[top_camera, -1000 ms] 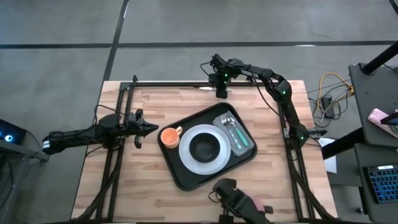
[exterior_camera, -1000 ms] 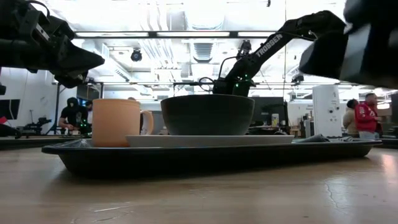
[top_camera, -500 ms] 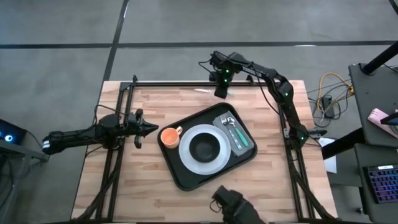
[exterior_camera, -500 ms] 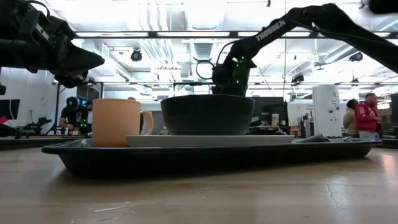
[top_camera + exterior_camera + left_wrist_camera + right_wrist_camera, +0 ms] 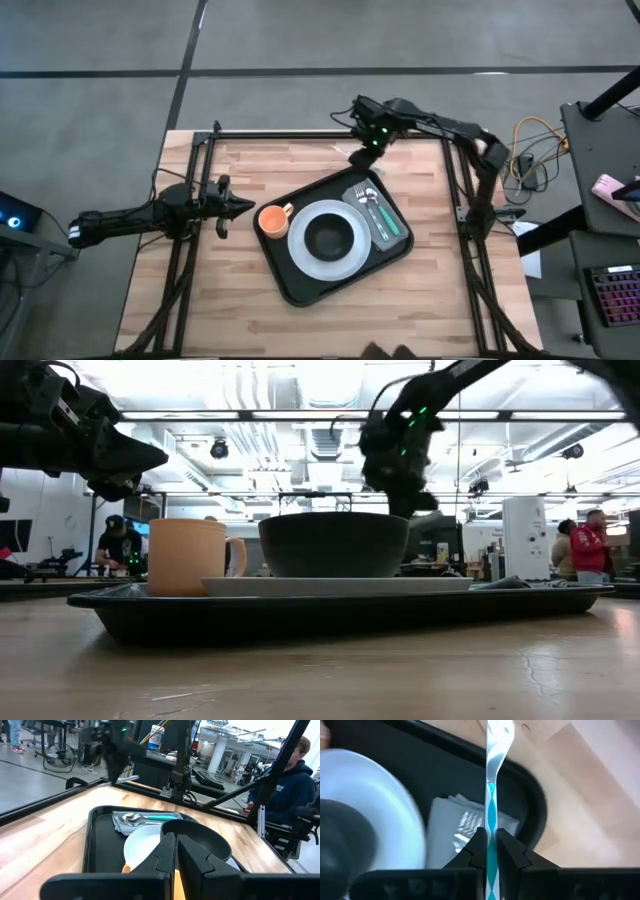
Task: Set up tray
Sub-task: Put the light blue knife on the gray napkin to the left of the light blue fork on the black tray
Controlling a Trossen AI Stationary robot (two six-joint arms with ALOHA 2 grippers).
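Right gripper (image 5: 360, 157) clamped on a thin teal-handled utensil (image 5: 491, 805), hovering at 12 o'clock of the tray (image 5: 290, 285)

Nearest, the black tray sits mid-table, already carrying a white plate (image 5: 322, 266) with a dark bowl (image 5: 330, 237), an orange cup (image 5: 272, 220) at the plate's 9 o'clock and a grey cloth (image 5: 392, 232) with cutlery at its 2 o'clock; judging by this, only the held utensil is left to set down. Left gripper (image 5: 240, 208) waits closed and empty at the tray's 9 o'clock
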